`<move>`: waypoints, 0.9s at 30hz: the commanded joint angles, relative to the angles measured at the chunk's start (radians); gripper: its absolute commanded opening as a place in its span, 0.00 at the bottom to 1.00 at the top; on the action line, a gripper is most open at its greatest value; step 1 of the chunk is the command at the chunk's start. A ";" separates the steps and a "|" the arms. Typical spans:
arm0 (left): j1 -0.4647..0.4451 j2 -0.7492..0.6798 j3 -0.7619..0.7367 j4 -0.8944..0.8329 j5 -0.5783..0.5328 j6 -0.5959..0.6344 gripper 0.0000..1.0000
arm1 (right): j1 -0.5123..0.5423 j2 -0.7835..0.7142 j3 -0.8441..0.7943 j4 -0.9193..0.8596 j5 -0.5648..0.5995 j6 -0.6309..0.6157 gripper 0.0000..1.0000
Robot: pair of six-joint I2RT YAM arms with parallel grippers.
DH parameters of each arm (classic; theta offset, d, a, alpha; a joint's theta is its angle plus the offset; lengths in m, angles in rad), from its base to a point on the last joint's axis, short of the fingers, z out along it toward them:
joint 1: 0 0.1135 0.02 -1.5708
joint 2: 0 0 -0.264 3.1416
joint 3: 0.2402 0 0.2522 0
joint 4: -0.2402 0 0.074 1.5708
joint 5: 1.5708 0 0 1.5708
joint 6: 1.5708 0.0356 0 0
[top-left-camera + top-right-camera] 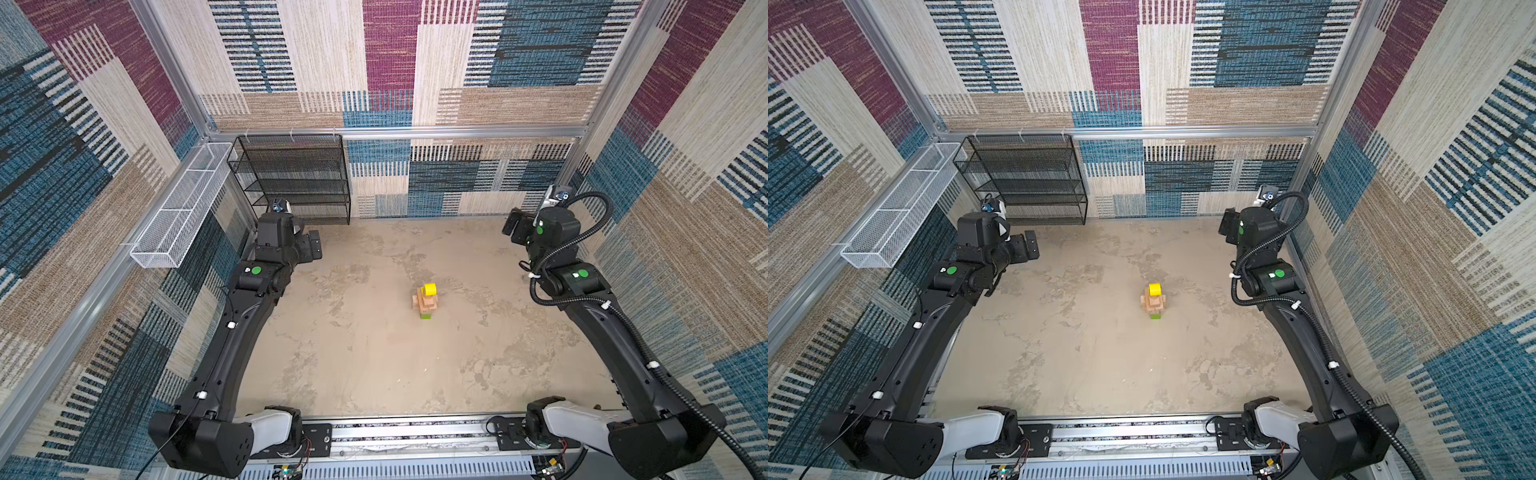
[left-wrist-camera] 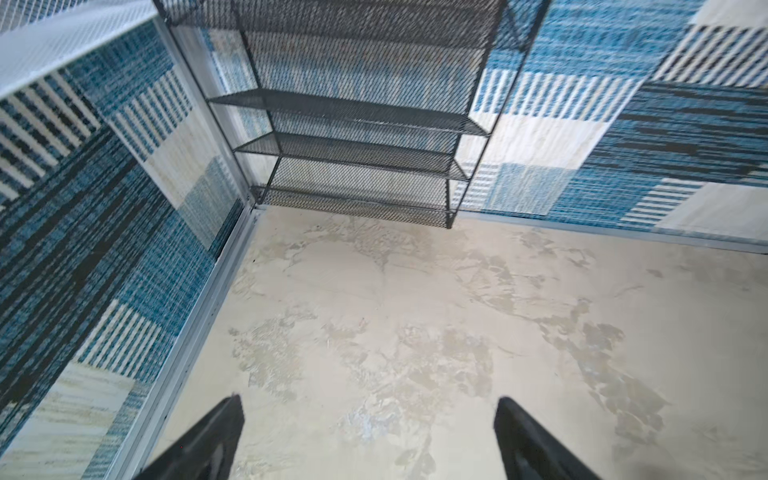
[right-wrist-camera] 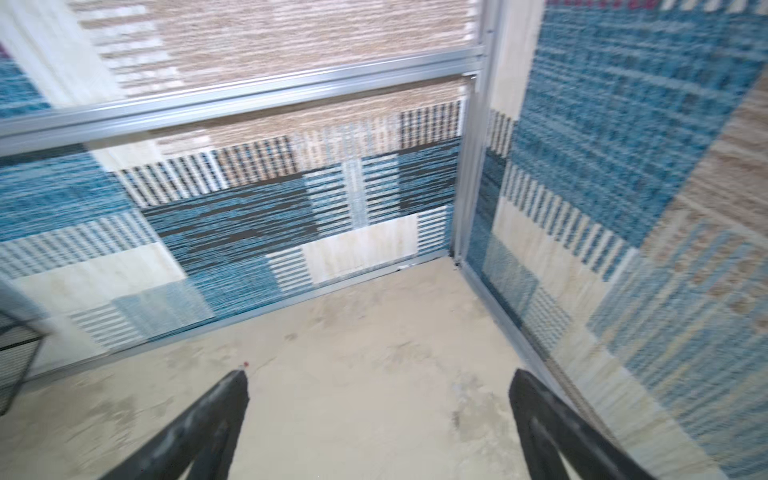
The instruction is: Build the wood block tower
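Tabletop point(image 1: 353, 374): the stretch nearest me is bare sand-coloured surface, and I see no loose blocks on it in either top view.
Tower point(image 1: 426, 301) point(image 1: 1154, 301): it stands upright near mid-tabletop, its long axis vertical.
Tower make-up: green block point(image 1: 424, 316) at the foot, tan bricks point(image 1: 424, 306) crossed above it, yellow piece point(image 1: 429, 288) on top.
Progress: I judge the build done, or nearly so, since nothing is left lying around to add.
Left gripper point(image 1: 314, 245) point(image 2: 368, 436): it hangs beyond the tower, well apart from it. Its jaws are spread wide and the wrist view shows only tabletop between them.
Right gripper point(image 1: 513, 226) point(image 3: 378, 432): it is also beyond the tower and well apart, with jaws wide and nothing held. It faces the far corner.
Key bearing: the tower lies at about 4 o'clock from the left gripper and between 7 and 8 o'clock from the right gripper. I judge the right one slightly nearer.
Path: nothing stands between either gripper and the tower.
Risk: the stack is narrow and tall, so I would keep any sweep high and wide of it.
Rack point(image 1: 291, 178): black mesh shelves against the far wall, at 12 o'clock from the left gripper.
Basket point(image 1: 178, 216): white wire, on the wall at about 9 o'clock from the left gripper, well out of the way.
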State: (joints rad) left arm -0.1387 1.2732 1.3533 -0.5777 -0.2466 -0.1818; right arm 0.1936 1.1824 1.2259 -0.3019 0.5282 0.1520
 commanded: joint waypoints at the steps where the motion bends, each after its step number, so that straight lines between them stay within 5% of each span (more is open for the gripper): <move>1: 0.025 -0.003 -0.067 0.056 0.046 -0.025 0.99 | -0.075 -0.020 -0.089 0.147 0.033 -0.047 1.00; 8: 0.027 -0.007 -0.252 0.209 -0.033 -0.001 0.99 | -0.234 0.044 -0.264 0.217 0.011 0.035 1.00; 17: 0.027 -0.043 -0.608 0.602 -0.161 0.122 0.99 | -0.240 0.028 -0.665 0.699 -0.078 -0.062 1.00; 27: 0.027 -0.035 -0.856 0.978 -0.034 0.180 0.99 | -0.239 0.019 -1.008 1.128 -0.237 -0.093 1.00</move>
State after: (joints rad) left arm -0.1135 1.2381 0.5320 0.2214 -0.3298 -0.0368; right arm -0.0460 1.2041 0.2707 0.5915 0.3401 0.0845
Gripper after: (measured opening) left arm 0.987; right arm 0.999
